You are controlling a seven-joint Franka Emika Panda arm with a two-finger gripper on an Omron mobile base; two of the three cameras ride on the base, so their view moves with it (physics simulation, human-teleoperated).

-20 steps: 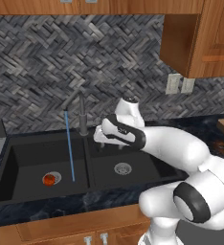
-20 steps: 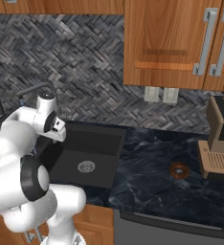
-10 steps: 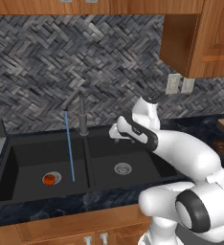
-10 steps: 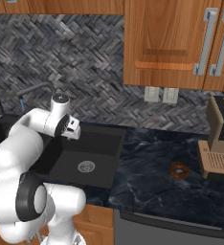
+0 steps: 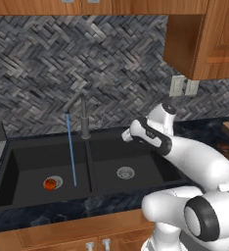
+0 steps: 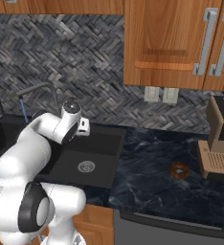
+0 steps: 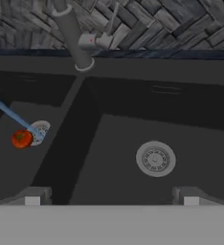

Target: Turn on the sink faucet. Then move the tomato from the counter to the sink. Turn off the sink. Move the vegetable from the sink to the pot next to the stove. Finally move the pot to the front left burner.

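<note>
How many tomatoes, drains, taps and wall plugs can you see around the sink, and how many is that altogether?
Tomato: 1, in the left basin.
Drains: 2, one in the left basin and one in the right basin.
Tap: 1, with water running.
Wall plugs: 2, side by side.
Total: 6

White rounded arm [image 5: 194,157], dark joint bands, glossy shell

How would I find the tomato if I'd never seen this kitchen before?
Look for the black double sink under the grey zigzag wall. Water streams from the faucet into its left basin. The tomato sits beside that basin's drain, the only small red round thing there.
</note>
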